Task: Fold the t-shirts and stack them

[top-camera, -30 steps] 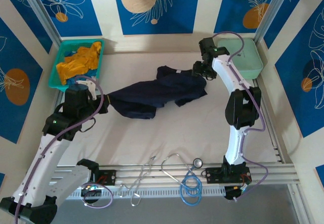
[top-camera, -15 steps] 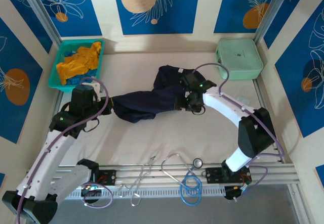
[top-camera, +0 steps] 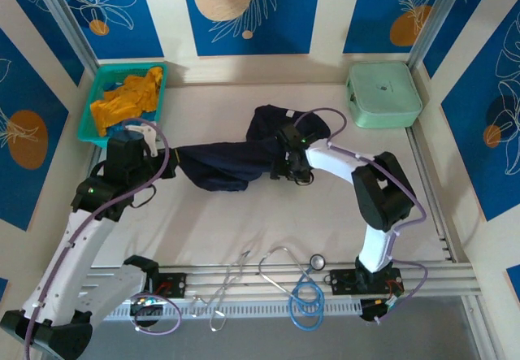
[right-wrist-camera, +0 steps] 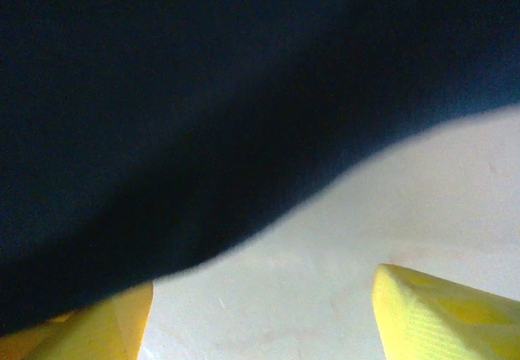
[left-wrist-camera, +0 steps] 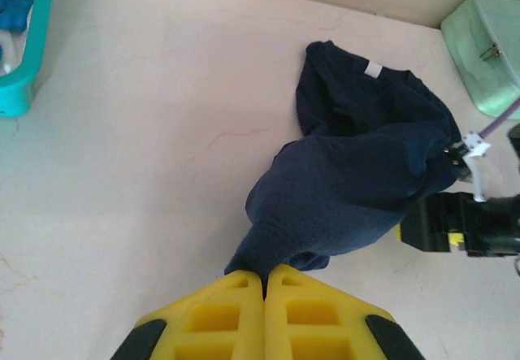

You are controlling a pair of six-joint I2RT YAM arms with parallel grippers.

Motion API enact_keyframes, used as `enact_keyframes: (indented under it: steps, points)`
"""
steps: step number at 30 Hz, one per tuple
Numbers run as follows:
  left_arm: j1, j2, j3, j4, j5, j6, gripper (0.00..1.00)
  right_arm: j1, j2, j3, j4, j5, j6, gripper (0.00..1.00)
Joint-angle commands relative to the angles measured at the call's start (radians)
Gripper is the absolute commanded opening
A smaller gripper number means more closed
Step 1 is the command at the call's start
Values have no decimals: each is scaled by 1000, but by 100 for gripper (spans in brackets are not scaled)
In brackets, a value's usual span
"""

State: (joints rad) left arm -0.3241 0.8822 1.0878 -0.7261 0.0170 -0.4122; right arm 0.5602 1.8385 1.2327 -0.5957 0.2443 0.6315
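Note:
The dark navy t-shirt (top-camera: 244,153) lies crumpled across the middle of the table, stretched out toward the left. My left gripper (top-camera: 166,165) is shut on its left end, and in the left wrist view the yellow fingers (left-wrist-camera: 236,319) pinch a tip of the cloth (left-wrist-camera: 357,165). My right gripper (top-camera: 284,166) sits low at the shirt's right edge, open. In the right wrist view its fingertips (right-wrist-camera: 439,311) stand wide apart over bare table, with the navy cloth (right-wrist-camera: 203,92) just ahead and draped over the left one. A mustard-orange t-shirt (top-camera: 126,100) is heaped in the basket.
The teal basket (top-camera: 91,120) stands at the back left and the mint-green case (top-camera: 383,92) at the back right. Metal forceps and a blue stethoscope (top-camera: 305,299) lie along the metal rail at the near edge. Bare tabletop lies in front of the shirt.
My right arm has swung from beside the mint case down and left to the shirt's right edge. The left gripper kept its hold and barely shifted.

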Motion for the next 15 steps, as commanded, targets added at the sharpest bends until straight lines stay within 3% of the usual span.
enact_keyframes:
  steps: [1, 6, 15]
  points:
    - [-7, 14, 55, -1, -14, 24, 0, -6, 53, 66, 41, 32, -37, 72]
    - [-7, 42, 86, 17, 7, 26, 0, -29, 137, 147, 40, 71, -26, 59]
    - [-7, 57, 97, 26, 8, 33, 0, -62, 217, 226, 7, 53, -1, 22]
